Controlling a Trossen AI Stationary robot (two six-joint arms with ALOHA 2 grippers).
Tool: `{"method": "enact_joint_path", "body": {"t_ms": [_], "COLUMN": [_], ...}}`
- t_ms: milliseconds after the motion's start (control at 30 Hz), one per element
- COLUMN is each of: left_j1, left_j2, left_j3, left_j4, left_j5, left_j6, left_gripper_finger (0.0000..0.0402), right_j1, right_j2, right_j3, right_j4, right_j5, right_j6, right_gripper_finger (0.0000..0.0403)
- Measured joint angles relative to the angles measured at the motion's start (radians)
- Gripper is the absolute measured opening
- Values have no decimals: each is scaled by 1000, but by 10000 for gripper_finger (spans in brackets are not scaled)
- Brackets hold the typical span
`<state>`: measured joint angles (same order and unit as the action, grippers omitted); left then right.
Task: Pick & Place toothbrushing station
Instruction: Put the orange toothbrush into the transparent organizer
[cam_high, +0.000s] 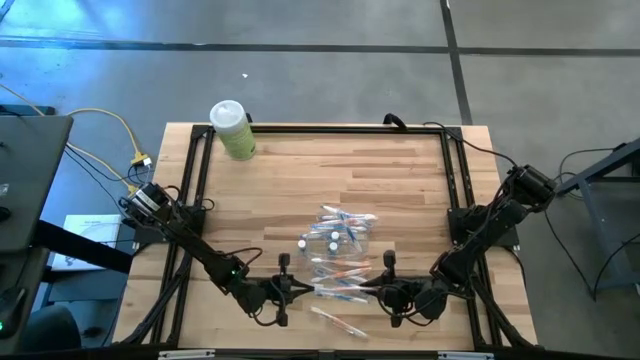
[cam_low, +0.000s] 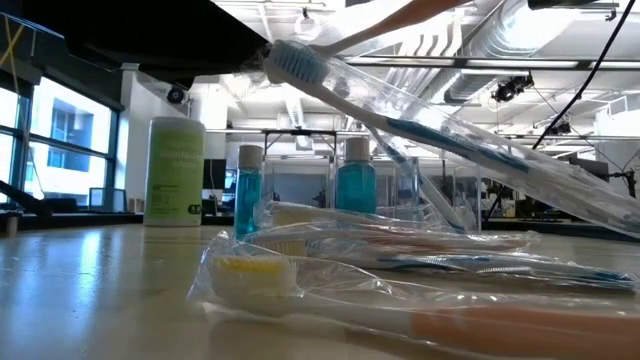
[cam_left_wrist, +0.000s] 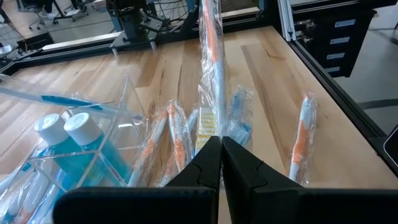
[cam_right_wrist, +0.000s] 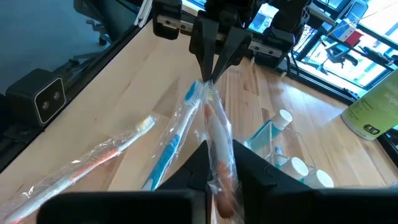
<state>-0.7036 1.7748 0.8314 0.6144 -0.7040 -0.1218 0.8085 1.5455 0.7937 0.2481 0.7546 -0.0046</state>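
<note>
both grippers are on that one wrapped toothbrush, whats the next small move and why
Probably opening the left gripper. The left gripper is shut on one end of the wrapped orange toothbrush and the right gripper pinches the other end, so it spans between them just above the toothbrush pile. Letting go on the left should leave it held by the right gripper alone.

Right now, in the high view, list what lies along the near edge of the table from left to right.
Left pincer → wrapped toothbrush held between both pincers → right pincer. A loose wrapped toothbrush lies nearer the edge; its place in the order is unclear.
</note>
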Motion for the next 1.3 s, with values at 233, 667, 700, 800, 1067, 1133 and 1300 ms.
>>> {"method": "enact_joint_path", "body": {"t_ms": [233, 667, 700, 800, 1067, 1133, 1300], "left_j1": [-2, -15, -14, -14, -42, -57, -98], "left_j2": [0, 0, 0, 0, 0, 0, 0], "left_j3": [0, 0, 0, 0, 0, 0, 1], "left_j4": [0, 9, 12, 23, 134, 188, 288], "left_j5": [-1, -6, -6, -8, -56, -89, -180], "left_j6": [20, 19, 19, 21, 180, 242, 357], "left_gripper_finger": [5, 101, 107, 118, 120, 120, 120], "right_j1": [0, 0, 0, 3, 77, 102, 163], "right_j2": [0, 0, 0, 0, -31, -46, -83], "right_j3": [0, 0, 0, 0, 0, 0, 0], "right_j4": [0, 0, 1, 9, 47, 35, 53], "right_j5": [1, 9, 15, 39, 132, 150, 206], "right_j6": [0, -3, -3, -17, -114, -125, -158], "right_gripper_finger": [23, 18, 18, 15, 15, 15, 15]}}
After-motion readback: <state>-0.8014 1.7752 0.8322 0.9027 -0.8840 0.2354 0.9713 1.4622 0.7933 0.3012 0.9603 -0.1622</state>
